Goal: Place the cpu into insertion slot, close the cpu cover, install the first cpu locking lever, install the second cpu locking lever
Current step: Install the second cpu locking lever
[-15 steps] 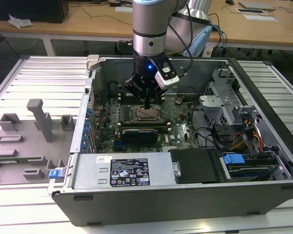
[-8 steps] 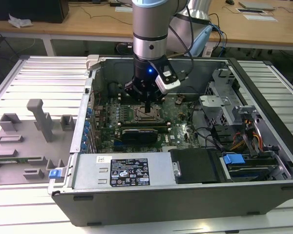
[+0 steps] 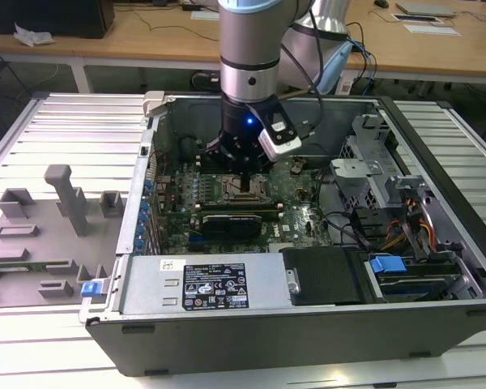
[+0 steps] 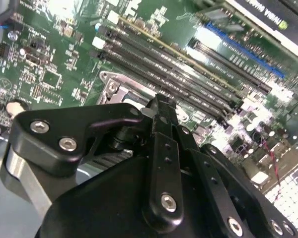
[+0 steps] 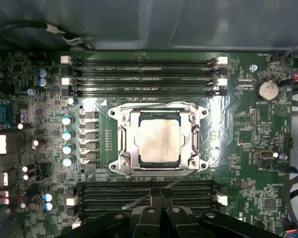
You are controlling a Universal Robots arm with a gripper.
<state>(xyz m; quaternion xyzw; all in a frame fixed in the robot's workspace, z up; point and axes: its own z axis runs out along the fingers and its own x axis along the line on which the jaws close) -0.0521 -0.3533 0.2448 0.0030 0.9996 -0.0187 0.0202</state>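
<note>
In the first wrist view the cpu (image 5: pixel 160 141) lies flat in the insertion slot (image 5: pixel 120 166), its pale metal top showing through the opening of the cpu cover (image 5: pixel 126 141), which lies down over it. One thin wire locking lever (image 5: pixel 149 104) runs along the far side of the socket. The other lever (image 5: pixel 179 179) slants out from the near corner towards my gripper (image 5: pixel 159 193), whose black fingers are shut, tips over the lever's middle. The second wrist view has the gripper (image 4: pixel 161 106) beside a socket corner (image 4: pixel 111 87). In the exterior view the gripper (image 3: pixel 245 172) hangs over the socket inside the open case.
Long black memory slots (image 5: pixel 139 77) flank the socket on both sides. Blue-topped capacitors (image 5: pixel 67 134) stand in a row next to it. A black card (image 3: pixel 235 220), the power supply (image 3: pixel 202 284), a drive cage (image 3: pixel 364 162) and cables (image 3: pixel 405 219) crowd the case. Grey fixtures (image 3: pixel 65 198) stand outside.
</note>
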